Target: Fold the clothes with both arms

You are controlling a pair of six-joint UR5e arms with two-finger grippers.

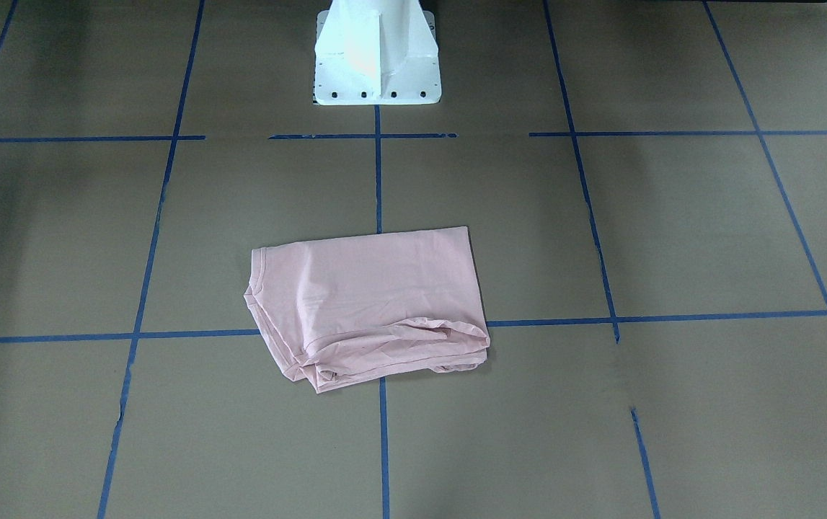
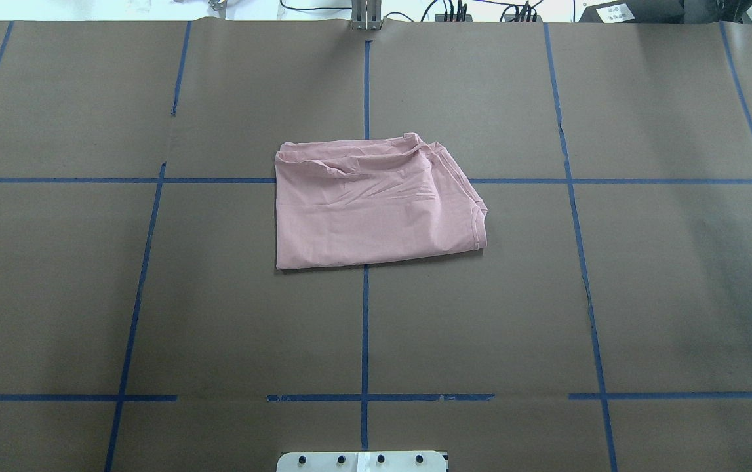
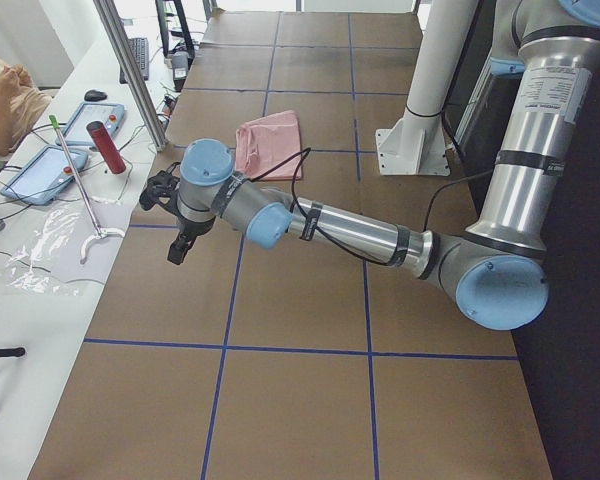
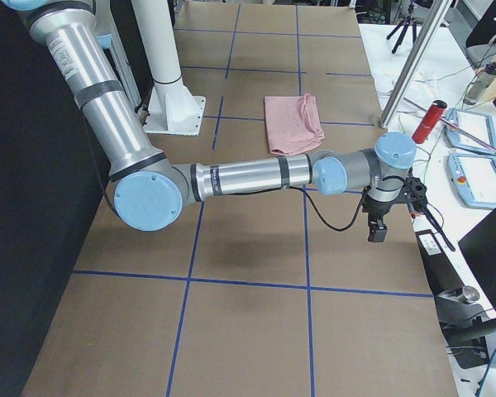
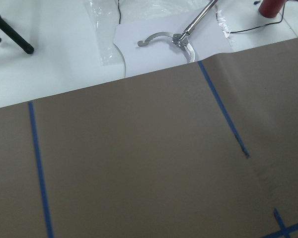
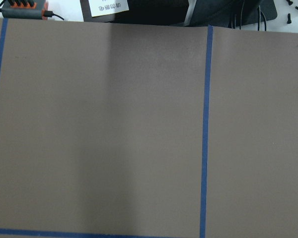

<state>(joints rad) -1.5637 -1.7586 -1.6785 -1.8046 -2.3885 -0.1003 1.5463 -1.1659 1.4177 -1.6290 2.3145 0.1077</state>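
Light falls evenly from above on my table [image 2: 218,314], leaving only broad, faint shadows across it. My white base [image 1: 377,54] glares, nearly washed out. The shirt [image 1: 370,288] casts a thin dark rim. Both my wrist views are sharp, though a little dim.

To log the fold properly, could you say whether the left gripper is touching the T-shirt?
Apart: the exterior left view shows the left gripper well clear of the T-shirt.
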